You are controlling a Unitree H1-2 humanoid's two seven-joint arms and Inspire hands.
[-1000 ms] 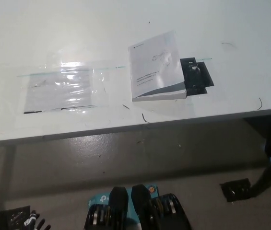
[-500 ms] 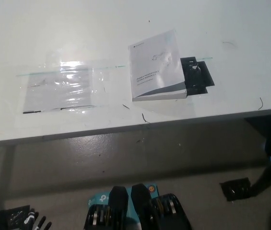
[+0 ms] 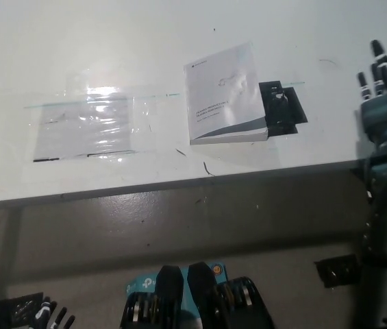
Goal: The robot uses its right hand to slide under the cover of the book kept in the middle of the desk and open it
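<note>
A closed white book (image 3: pixel 224 94) with a grey band along its lower cover lies flat on the white desk (image 3: pixel 111 41), right of the middle. A black piece (image 3: pixel 282 108) sticks out from under its right edge. My black right hand (image 3: pixel 385 92) is raised over the desk's right end, fingers spread and pointing up, open and holding nothing. It is well to the right of the book, not touching it. My left hand (image 3: pixel 46 315) hangs low at the bottom left, below the desk; only its fingertips show.
A clear plastic sheet (image 3: pixel 87 127) lies taped to the desk left of the book. The desk's front edge (image 3: pixel 179 181) runs across the picture, with grey floor below. A small black object (image 3: pixel 335 269) lies on the floor at the lower right.
My right arm has come up from the lower right edge, and the hand now stands above the desk's right end. The book has not moved.
</note>
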